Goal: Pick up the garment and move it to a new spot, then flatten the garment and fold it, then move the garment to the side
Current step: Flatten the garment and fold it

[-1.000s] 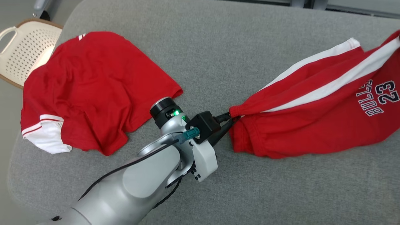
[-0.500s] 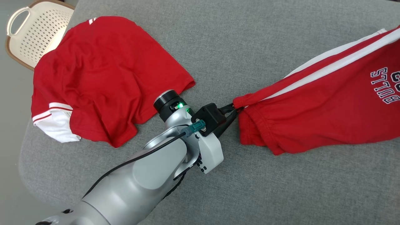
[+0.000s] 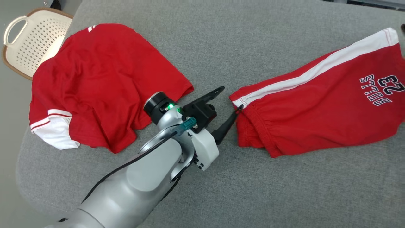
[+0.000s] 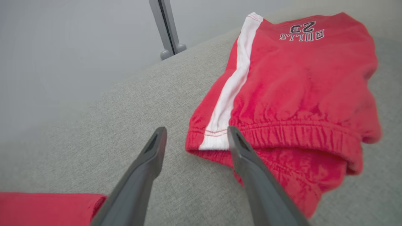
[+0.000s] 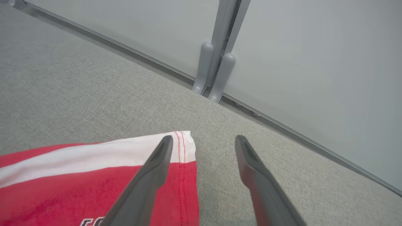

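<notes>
Since the earlier frames the left gripper [image 3: 232,97] has let go: its two dark fingers, then pinched on the waistband corner, now stand spread wide and hold nothing. The red shorts [image 3: 316,114], then pulled taut between the arms, have settled onto the grey cushioned surface [image 3: 221,38]. One finger tip lies at the gathered waistband [image 4: 298,133], over it or touching it, I cannot tell which, while the other points at bare cushion just beside the corner. The right gripper [image 5: 204,139] is likewise open and empty, one finger over the white hem corner [image 5: 185,141] of the leg and the other over bare cushion. The shorts lie on the robot's right half of the surface, waistband towards the left gripper, with the white stripe [image 3: 316,71] along the far side and the printed number near the far end. They are not flat: the waistband bunches and a fold of cloth shows beneath its near edge. Folding over that would likely set a crooked crease. If the near finger catches the elastic as the arm pulls back, it could drag the corner out of place. The left forearm also runs close to a red T-shirt [image 3: 104,82], which hangs partly over a cream basket [image 3: 34,44]; a wide sweep could pull it along.
</notes>
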Controlling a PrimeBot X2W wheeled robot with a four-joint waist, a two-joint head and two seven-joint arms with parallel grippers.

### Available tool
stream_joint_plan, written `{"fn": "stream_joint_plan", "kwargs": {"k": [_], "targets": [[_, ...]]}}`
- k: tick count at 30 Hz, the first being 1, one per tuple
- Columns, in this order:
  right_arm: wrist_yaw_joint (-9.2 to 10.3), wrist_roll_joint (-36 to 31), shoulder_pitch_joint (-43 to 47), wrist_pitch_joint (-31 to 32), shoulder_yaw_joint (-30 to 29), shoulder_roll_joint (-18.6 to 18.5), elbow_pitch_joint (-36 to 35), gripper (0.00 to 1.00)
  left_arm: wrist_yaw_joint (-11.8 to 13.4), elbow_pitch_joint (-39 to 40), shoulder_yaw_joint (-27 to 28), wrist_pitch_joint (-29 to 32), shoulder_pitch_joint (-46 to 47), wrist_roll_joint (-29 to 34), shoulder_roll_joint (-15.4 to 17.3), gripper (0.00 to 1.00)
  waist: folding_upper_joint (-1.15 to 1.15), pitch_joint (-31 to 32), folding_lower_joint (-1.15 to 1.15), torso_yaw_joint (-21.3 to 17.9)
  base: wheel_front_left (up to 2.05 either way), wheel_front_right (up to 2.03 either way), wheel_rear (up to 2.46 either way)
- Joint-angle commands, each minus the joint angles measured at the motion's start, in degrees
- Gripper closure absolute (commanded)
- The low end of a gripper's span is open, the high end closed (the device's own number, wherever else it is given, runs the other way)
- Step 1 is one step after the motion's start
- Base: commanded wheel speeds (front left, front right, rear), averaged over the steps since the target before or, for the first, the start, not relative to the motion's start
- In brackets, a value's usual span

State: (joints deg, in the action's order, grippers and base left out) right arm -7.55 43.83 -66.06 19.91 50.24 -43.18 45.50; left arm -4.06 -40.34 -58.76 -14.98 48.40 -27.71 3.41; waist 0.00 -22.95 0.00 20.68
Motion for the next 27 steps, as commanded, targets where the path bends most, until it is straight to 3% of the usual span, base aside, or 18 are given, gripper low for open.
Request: {"fn": "stream_joint_plan", "kwargs": {"k": [1, 10, 16, 20, 23, 27], "targets": [[0.12, 0.52, 1.81, -3.1, -0.54, 0.85, 0.44, 0.0, 1.25, 0.5, 1.76, -0.27, -1.09, 0.35, 1.28, 0.0, 0.0, 1.84, 0.0, -1.14, 0.0, 0.0, 0.0], [0.12, 2.92, 11.54, -21.92, -2.89, 5.26, -1.64, 0.0, 6.98, 7.14, 13.85, -0.28, -9.55, 0.12, 5.45, 0.0, 0.0, 10.14, 0.0, -5.8, 0.0, 0.0, 0.0], [0.11, 2.68, 20.22, -33.41, -5.63, 7.58, -4.29, 0.0, 8.83, 13.28, 22.37, -0.27, -16.34, 1.64, 7.67, 0.0, 0.0, 15.28, 0.0, -9.52, 0.0, 0.0, 0.0], [0.11, 3.22, 24.71, -34.93, -9.63, 9.43, -6.38, 0.0, 8.7, 16.57, 27.33, -0.28, -20.45, 1.0, 6.83, 0.0, 0.0, 16.7, 0.0, -11.05, 0.0, 0.0, 0.0], [0.12, -1.8, 28.97, -35.2, -14.94, 10.12, -11.09, 0.0, 8.11, 19.62, 32.23, -0.28, -24.38, 2.28, 5.94, 0.0, 0.0, 17.52, 0.0, -12.44, 0.0, 0.0, 0.0], [0.08, -9.51, 38.24, -35.08, -24.29, 13.7, -18.27, 0.0, 7.1, 23.33, 37.82, -0.27, -30.3, 5.19, 4.01, 0.0, 0.0, 18.52, 0.0, -14.08, 0.0, 0.0, 0.0]]}}
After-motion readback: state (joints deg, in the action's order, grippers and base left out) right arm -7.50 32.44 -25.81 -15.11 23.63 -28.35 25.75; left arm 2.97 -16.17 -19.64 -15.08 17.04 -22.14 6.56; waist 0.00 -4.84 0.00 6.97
